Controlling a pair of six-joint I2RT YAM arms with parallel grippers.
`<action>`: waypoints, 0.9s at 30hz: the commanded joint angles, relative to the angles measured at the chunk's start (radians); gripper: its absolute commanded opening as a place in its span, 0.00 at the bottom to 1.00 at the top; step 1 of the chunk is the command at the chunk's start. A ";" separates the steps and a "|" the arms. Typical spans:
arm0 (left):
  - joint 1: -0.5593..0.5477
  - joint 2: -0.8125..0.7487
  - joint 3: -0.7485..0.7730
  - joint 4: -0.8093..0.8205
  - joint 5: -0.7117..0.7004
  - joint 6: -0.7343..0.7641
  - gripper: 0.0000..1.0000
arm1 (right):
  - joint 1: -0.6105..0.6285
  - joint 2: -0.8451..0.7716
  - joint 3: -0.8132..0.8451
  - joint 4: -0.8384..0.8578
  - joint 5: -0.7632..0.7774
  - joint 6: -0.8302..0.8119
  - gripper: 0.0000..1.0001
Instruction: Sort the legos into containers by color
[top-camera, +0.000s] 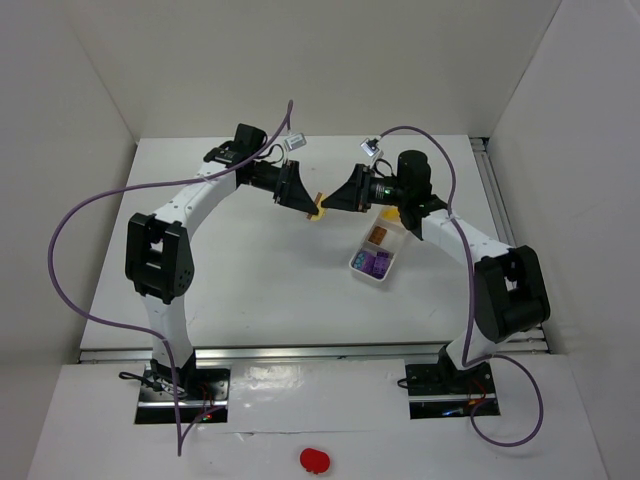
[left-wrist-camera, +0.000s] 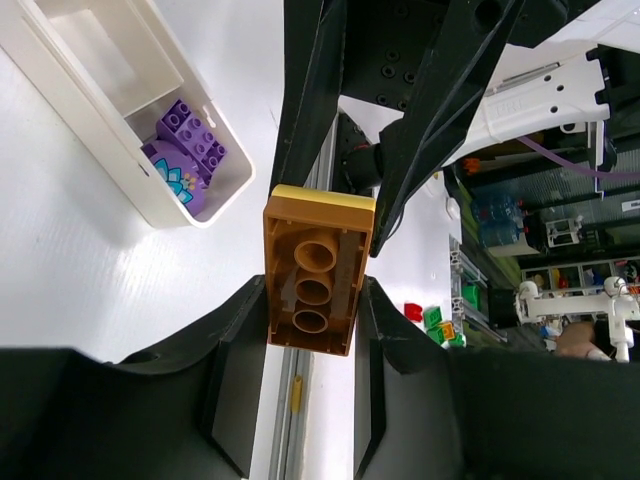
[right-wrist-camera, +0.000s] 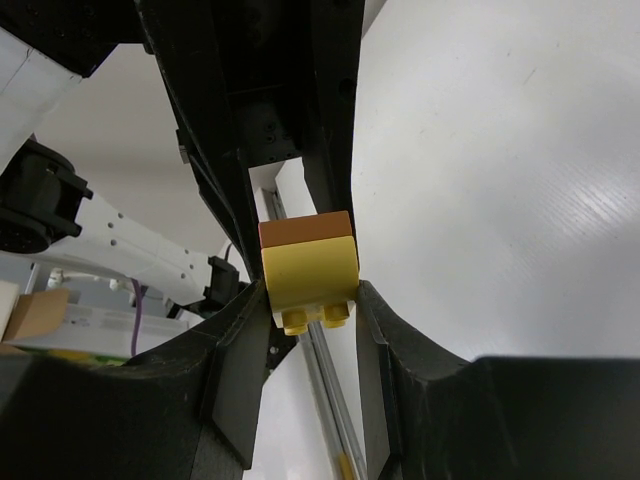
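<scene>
An orange brick (left-wrist-camera: 315, 250) and a yellow brick (right-wrist-camera: 308, 270) are stuck together and hang above the table's middle (top-camera: 318, 209), between my two grippers. My left gripper (left-wrist-camera: 310, 287) (top-camera: 300, 200) is shut on the orange brick, whose hollow underside faces its camera. From the opposite side my right gripper (right-wrist-camera: 308, 292) (top-camera: 335, 203) is shut on the yellow brick, with the orange brick (right-wrist-camera: 305, 227) beyond it. A white container (top-camera: 353, 264) (left-wrist-camera: 100, 120) lies right of centre. It holds purple bricks (top-camera: 376, 264) (left-wrist-camera: 185, 145) in one compartment and an orange brick (top-camera: 378, 236) in another.
Purple cables arc over both arms. A metal rail (top-camera: 490, 190) runs along the table's right edge and white walls close in the back and sides. A red object (top-camera: 314, 459) lies on the front ledge. Small red and green bricks (left-wrist-camera: 435, 320) show in the left wrist view's background.
</scene>
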 joint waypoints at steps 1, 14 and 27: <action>0.004 -0.009 0.037 -0.001 0.034 0.013 0.30 | -0.003 -0.029 0.001 0.017 0.001 -0.016 0.10; 0.035 -0.018 0.001 0.011 0.014 -0.008 0.00 | -0.032 -0.118 -0.056 -0.084 0.075 -0.044 0.05; 0.075 -0.067 -0.076 0.333 0.031 -0.273 0.00 | -0.032 -0.199 -0.137 -0.185 0.208 -0.053 0.02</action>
